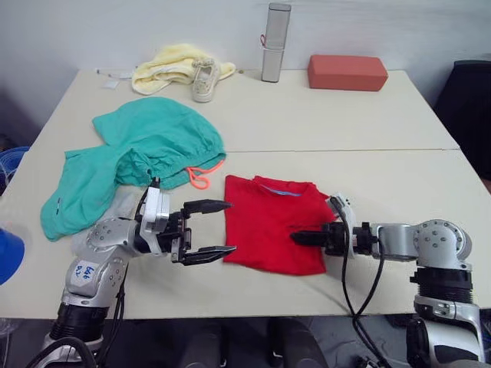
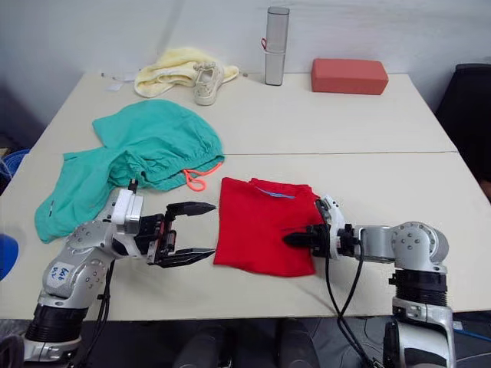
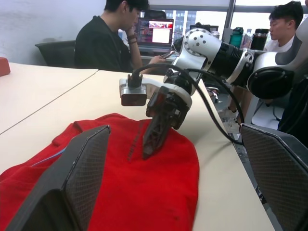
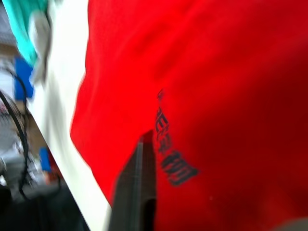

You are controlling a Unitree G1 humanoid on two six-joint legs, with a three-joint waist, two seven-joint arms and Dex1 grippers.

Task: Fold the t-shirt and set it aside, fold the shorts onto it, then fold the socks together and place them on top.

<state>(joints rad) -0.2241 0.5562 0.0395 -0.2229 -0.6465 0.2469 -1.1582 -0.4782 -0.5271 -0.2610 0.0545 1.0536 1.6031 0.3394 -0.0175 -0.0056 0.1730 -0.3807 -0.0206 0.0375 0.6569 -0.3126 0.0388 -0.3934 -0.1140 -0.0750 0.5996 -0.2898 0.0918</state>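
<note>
The red t-shirt (image 1: 268,226) lies folded into a rectangle near the table's front edge, collar toward the far side. My left gripper (image 1: 230,227) is open just left of the shirt's left edge, with nothing between its fingers. My right gripper (image 1: 296,238) is shut, its tips resting on the shirt's right part, as the left wrist view also shows. The teal shorts (image 1: 149,142) lie crumpled at the left, their coral drawstring (image 1: 202,176) trailing toward the shirt. A light grey sock (image 1: 121,203) peeks out under the shorts, behind my left arm.
At the table's far edge lie a pale yellow cloth (image 1: 170,63), a beige sneaker (image 1: 203,80), a tall clear container and a red-brown block (image 1: 347,72). Two people (image 3: 108,41) sit at desks beyond the table's right side.
</note>
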